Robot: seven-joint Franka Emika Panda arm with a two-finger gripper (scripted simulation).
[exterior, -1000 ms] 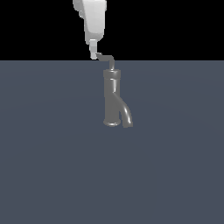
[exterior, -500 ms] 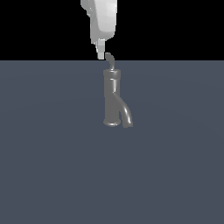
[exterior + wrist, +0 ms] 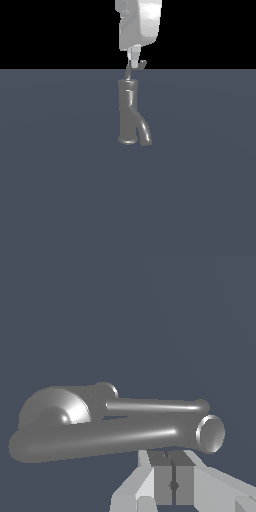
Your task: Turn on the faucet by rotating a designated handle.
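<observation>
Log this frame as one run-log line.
gripper: shut, empty | at handle atop faucet | spout: points down

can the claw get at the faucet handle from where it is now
Probably yes. The claw hangs right beside the thin handle atop the faucet, fingers together, and nothing stands between them in either view.

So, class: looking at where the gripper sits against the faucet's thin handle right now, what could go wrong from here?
1. The gripper is shut and only presses sideways on the thin handle near its upturned tip, so it could slide off the end.
2. It hangs just above the faucet body; dropping lower might jam it against the top.
3. In the wrist view the handle looks thicker than the spout below it, so the two could be mixed up.
</observation>
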